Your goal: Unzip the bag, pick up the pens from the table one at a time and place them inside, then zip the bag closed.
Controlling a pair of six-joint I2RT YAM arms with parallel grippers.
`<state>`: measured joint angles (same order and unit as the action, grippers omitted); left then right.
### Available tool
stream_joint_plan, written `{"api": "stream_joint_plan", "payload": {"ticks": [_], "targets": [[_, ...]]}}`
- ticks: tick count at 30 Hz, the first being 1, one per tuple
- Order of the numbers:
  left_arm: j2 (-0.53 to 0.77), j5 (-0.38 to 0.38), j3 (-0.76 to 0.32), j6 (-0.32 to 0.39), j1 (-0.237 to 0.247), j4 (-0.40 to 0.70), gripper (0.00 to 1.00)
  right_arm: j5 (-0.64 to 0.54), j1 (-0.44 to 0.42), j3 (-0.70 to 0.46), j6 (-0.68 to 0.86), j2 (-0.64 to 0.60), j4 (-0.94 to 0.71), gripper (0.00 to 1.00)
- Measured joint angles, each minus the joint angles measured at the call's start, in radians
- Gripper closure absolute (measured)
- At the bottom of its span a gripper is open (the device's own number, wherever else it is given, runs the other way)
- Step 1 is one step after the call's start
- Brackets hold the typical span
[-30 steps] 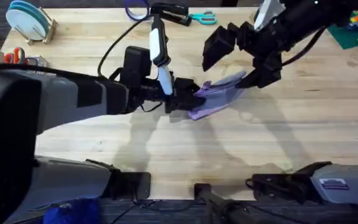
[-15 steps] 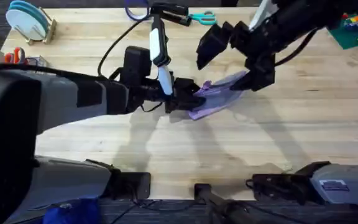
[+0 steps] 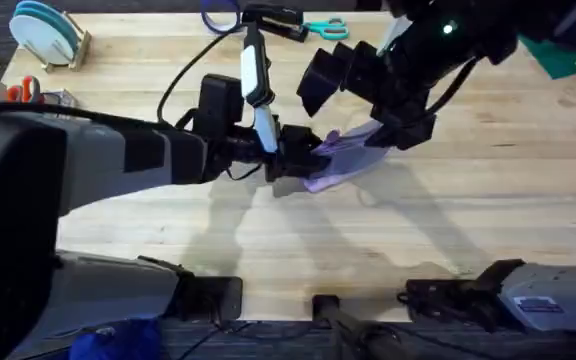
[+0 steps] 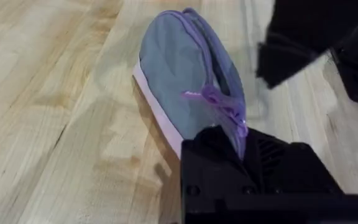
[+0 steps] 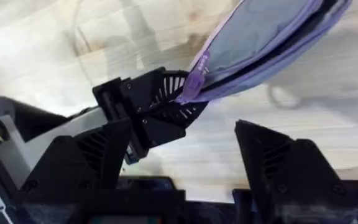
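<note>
The table carries the bag near its middle, lifted at one end. The left gripper has its jaws clamped on the bag's near end, the purple fabric pinched between its black fingers. The right gripper hangs over the bag's far end, jaws spread wide apart, holding nothing

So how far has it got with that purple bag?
Done: unclear. The bag looks unzipped, with its pull tab by the held end; whether pens are inside is hidden. In hand: left fingers clamp one end of the bag, and right fingers hang open close by. Left: loading any pens still out, then zipping the bag closed.
</note>
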<state>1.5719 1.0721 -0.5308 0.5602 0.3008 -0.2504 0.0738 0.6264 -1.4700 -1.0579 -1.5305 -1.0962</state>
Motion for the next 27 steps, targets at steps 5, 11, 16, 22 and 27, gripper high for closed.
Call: {"api": "stream_joint_plan", "payload": {"ticks": [5,11,16,22,27], "targets": [[0.0,0.0,0.0,0.0,0.0,0.0,0.959,-0.06,0.012,0.0,-0.064,0.0,0.004,0.005],[0.0,0.0,0.0,0.0,0.0,0.0,0.959,-0.084,0.012,-0.001,-0.088,-0.007,0.016,0.005],[0.0,0.0,0.0,0.0,0.0,0.0,0.959,-0.085,0.013,-0.002,-0.092,-0.055,0.027,0.005],[0.0,0.0,0.0,0.0,0.0,0.0,0.959,-0.085,0.014,-0.002,-0.105,-0.091,0.08,0.007],[0.0,0.0,0.0,0.0,0.0,0.0,0.959,-0.085,0.026,-0.003,-0.127,-0.114,0.096,0.007]]}}
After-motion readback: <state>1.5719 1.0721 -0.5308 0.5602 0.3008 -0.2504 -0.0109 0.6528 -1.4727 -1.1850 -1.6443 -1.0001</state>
